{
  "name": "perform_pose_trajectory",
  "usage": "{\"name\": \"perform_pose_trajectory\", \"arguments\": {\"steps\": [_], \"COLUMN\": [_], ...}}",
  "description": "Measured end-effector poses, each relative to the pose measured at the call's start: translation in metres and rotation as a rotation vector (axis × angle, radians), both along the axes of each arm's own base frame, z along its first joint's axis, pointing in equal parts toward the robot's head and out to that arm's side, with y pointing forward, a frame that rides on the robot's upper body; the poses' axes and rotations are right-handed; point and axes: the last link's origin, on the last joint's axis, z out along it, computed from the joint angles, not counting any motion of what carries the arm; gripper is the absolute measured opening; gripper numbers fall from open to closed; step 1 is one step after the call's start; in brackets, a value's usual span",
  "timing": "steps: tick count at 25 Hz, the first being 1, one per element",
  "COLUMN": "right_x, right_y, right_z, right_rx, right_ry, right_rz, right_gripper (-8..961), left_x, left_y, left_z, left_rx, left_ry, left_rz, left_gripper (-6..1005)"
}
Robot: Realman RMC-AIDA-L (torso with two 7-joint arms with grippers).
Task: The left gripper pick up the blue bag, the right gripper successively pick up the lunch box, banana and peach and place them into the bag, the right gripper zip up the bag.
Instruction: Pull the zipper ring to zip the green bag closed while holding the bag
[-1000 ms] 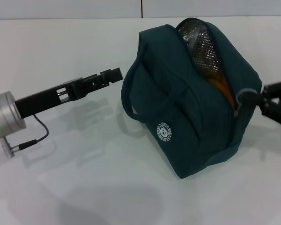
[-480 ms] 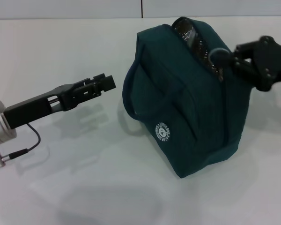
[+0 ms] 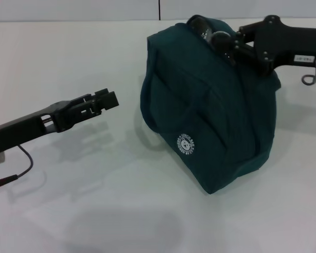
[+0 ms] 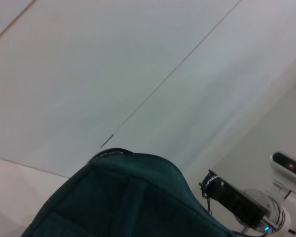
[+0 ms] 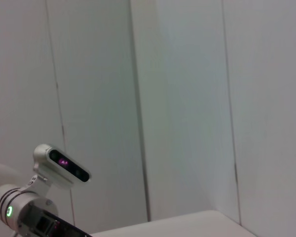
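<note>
Blue bag (image 3: 210, 105) sits on the counter (image 3: 95, 200), zip nearly closed; right gripper (image 3: 221, 39) at the bag's top far end, fingers pinched on the zip pull (image 3: 219, 38). To finish well: pull along the zip line w/ steady tension, don't lift the bag. Left gripper (image 3: 106, 100) hovers beside the bag, apart from it, holding nothing; fingers open or closed, can't tell for sure.

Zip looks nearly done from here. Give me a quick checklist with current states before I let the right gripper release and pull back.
1. Zipper run to the far end of the blue bag: not yet, a small opening still shows.
2. Right gripper at the pull on the bag's top: ok.
3. Left gripper clear of the bag: ok, apart to its left.
4. Bag resting on the table: ok.
5. Lunch box, banana, peach inside: cannot tell, bag nearly closed.
</note>
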Motion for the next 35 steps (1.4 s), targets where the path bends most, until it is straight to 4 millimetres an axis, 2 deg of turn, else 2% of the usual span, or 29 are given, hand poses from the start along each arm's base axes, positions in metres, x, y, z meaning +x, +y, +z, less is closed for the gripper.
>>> {"name": "perform_pose_trajectory", "arguments": {"steps": [12, 20, 25, 29, 34, 35], "right_x": [-0.043, -0.049, -0.048, -0.049, -0.061, -0.071], "right_y": [0.004, -0.001, -0.003, -0.003, -0.004, -0.004], "right_z": [-0.025, -0.033, -0.038, -0.039, -0.045, -0.049], "right_rx": [-0.039, -0.063, -0.073, -0.077, -0.091, -0.097], "right_ry": [0.029, 0.050, 0.059, 0.060, 0.069, 0.073], "right_rz": [0.117, 0.137, 0.133, 0.136, 0.177, 0.200], "right_gripper": [47, 50, 52, 54, 55, 56], "left_x": [-0.008, -0.013, -0.014, -0.012, -0.010, -0.010], "left_y": [0.002, 0.000, -0.013, -0.023, -0.024, -0.024], "left_z": [0.013, 0.024, 0.030, 0.024, 0.019, 0.019], "left_rx": [0.030, 0.024, 0.007, -0.054, -0.071, -0.069], "left_ry": [0.009, 0.030, 0.061, 0.102, 0.106, 0.106], "left_rz": [0.020, 0.028, -0.027, -0.089, -0.093, -0.090], "left_gripper": [749, 750, 750, 750, 749, 749]}}
